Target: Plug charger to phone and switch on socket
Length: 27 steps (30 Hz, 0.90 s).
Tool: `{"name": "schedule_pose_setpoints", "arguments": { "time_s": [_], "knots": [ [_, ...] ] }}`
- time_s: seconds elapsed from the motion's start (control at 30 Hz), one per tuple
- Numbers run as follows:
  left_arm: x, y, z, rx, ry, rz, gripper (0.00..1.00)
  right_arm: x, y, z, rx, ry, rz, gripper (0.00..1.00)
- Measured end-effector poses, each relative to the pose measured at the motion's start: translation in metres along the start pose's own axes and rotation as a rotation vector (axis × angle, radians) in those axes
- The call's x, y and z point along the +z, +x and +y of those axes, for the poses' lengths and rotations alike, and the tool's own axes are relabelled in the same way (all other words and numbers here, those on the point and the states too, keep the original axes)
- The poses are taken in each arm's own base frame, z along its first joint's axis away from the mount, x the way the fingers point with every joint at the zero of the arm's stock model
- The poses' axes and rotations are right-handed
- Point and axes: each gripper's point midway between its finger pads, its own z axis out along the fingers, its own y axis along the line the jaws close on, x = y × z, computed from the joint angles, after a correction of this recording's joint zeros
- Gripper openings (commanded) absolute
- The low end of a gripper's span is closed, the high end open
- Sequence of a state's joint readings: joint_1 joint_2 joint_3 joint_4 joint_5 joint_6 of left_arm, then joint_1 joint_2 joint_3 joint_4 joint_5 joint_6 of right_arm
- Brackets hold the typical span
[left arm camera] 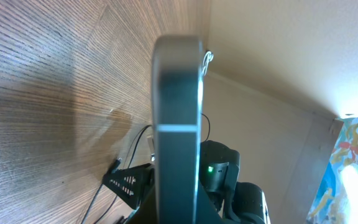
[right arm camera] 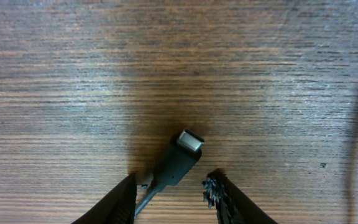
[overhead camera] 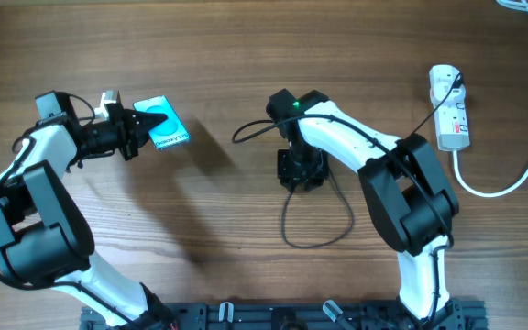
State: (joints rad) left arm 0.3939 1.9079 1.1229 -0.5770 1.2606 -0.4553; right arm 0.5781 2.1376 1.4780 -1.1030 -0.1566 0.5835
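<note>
A wooden counter [overhead camera: 209,55] is seen in every view, its brown grain laid in long streaks from side to side in the overhead picture. Soft shadows are cast across it. In the left wrist view a plain cream wall [left arm camera: 272,124] is shown beyond the counter, met along a straight seam by another pale surface [left arm camera: 278,43] (ceiling or second wall cannot be told). A brightly coloured picture [left arm camera: 353,149] is cut off at the right edge, washed out below by strong glare [left arm camera: 353,193].
</note>
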Motion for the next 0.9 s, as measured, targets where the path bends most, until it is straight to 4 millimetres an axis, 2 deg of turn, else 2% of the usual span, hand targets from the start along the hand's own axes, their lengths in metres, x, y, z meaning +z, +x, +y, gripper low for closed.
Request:
{"name": "schedule_pose_setpoints", "arguments": {
  "time_s": [0.1,0.2,0.33,0.47,0.5,0.53,0.9],
  "knots": [
    [0.0000,0.0000,0.0000,0.000,0.000,0.000,0.06,0.0002,0.0004,-0.0007,0.010,-0.006,-0.012,0.26],
    [0.0000,0.0000,0.0000,0.000,0.000,0.000,0.06,0.0006,0.0013,-0.0032,0.020,-0.004,-0.013,0.17],
    [0.0000,0.0000,0.0000,0.000,0.000,0.000,0.06,0.0012,0.0019,-0.0039,0.024,-0.003,-0.010,0.11],
    [0.0000,0.0000,0.0000,0.000,0.000,0.000,0.06,0.0011,0.0021,-0.0039,0.024,-0.003,-0.010,0.14],
    [0.0000,0.0000,0.0000,0.000,0.000,0.000,0.06,0.0012,0.0021,-0.0038,0.024,-0.004,-0.010,0.12],
    [0.0000,0.0000,0.0000,0.000,0.000,0.000,0.06,0.0012,0.0020,-0.0036,0.024,-0.005,-0.010,0.04],
    [0.0000,0.0000,0.0000,0.001,0.000,0.000,0.04,0.0011,0.0020,-0.0031,-0.014,-0.007,-0.010,0.04]
  ]
}}
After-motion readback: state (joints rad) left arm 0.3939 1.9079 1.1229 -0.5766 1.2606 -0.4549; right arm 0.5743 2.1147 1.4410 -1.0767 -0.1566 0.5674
